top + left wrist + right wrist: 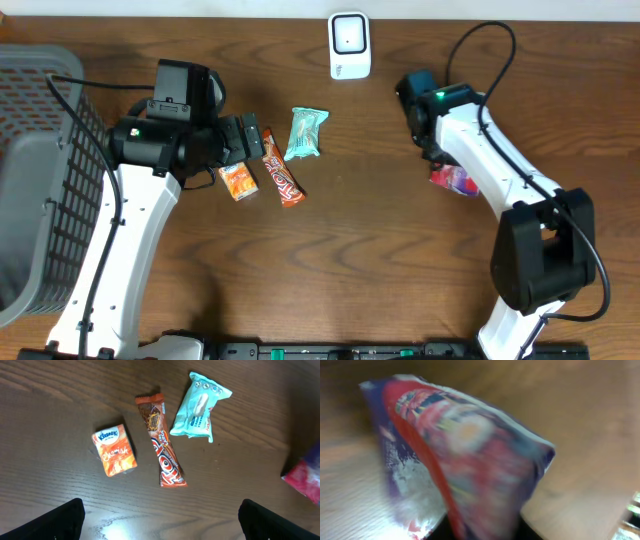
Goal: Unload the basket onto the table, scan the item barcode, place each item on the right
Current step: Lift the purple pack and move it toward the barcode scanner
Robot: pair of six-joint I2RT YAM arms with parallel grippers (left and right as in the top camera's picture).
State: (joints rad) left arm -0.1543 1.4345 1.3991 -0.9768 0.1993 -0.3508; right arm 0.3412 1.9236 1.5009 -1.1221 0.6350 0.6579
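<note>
One dark wooden counter [380,250] carries everything noted here. A grey mesh basket [60,130] is set at its left end. The left arm [140,230] is stretched from the near edge toward the middle. The right arm [500,170] is bent over the right half.

Left pincer [165,522]: its fingers are seen at both lower corners of the left wrist view. They are set wide apart, with nothing between them.

Right pincer [438,155]: from overhead it is largely covered by its own arm, and its fingers are not made out in the right wrist view. Whether it is apart, together or clamped cannot be told.

Scanner [349,45]: white with a dark window, placed at the far edge near the middle.

Red-and-blue packet [455,180]: found on the right half, partly covered by the right arm and close by that pincer. It is well apart from the scanner, nearer and to the right.
- From overhead the visible part is laid roughly left to right, its right end tipped slightly toward the near edge. The full long axis is hidden.
- In the right wrist view it takes up the left and middle of the frame, blurred, and the print cannot be read.

Candy bar [282,175]: long axis is run far to near, with the near end shifted right.

Teal packet [305,133]: laid just right of the bar's far end.

Tissue pack [238,180]: orange, laid just left of the bar.
</note>
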